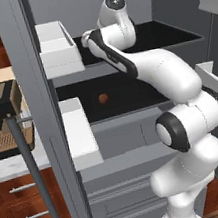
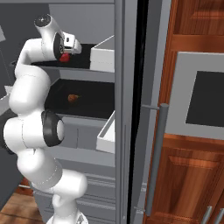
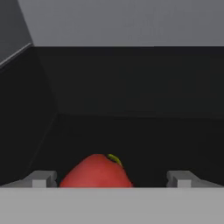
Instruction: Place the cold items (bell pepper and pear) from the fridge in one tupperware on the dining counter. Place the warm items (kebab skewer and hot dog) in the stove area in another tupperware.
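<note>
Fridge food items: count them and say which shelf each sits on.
2. The red bell pepper lies on the upper shelf by the tool; the pear on the shelf below. More may be hidden behind the arm.

Upper fridge shelf [image 1: 179, 35] carrying red bell pepper [image 3: 96, 171]; lower shelf [image 1: 129, 97] carrying pear [image 1: 103, 98], sitting alone near middle, well apart from walls.

2 flanking fridge [image 1: 120, 43] views, 1 close-up

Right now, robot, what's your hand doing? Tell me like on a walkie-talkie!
Gripper open, inside the fridge's upper shelf. Red bell pepper sits between the fingertips, not grabbed yet. Pear waits one shelf down. Nothing blocking.
</note>
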Robot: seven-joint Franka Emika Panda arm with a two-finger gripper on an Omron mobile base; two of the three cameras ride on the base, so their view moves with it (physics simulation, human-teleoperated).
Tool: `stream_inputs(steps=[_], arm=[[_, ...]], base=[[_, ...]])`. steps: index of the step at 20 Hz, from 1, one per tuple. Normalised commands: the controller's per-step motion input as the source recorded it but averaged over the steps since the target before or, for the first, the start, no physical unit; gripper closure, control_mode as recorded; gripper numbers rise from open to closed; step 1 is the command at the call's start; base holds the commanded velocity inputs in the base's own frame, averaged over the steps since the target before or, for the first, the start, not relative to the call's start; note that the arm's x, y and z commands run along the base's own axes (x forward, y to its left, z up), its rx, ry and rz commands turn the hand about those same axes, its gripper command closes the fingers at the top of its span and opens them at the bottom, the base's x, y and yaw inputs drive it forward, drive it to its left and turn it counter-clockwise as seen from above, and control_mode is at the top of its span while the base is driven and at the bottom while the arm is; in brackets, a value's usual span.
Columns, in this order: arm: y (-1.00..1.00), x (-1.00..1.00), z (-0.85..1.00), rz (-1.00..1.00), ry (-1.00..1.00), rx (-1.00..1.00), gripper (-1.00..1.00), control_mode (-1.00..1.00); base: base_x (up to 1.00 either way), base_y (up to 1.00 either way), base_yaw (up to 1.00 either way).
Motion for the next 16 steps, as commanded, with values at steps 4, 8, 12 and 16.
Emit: stream_inputs(steps=[4, 8, 12, 16], arm=[[0.00, -0.16, -0.05, -0.06, 0.00, 0.00, -1.00, -1.00], [0.00, 0.09, -0.10, 0.00, 0.00, 0.00, -1.00, -1.00], [0.00, -0.08, -0.18, -0.01, 0.01, 0.01, -1.00, -1.00], [0.00, -0.08, -0.22, -0.02, 0.02, 0.01, 1.00, -1.00]], base=[[0.00, 0.00, 0.00], [0.00, 0.00, 0.00], [0.00, 0.00, 0.00], [0.00, 0.00, 0.00]])
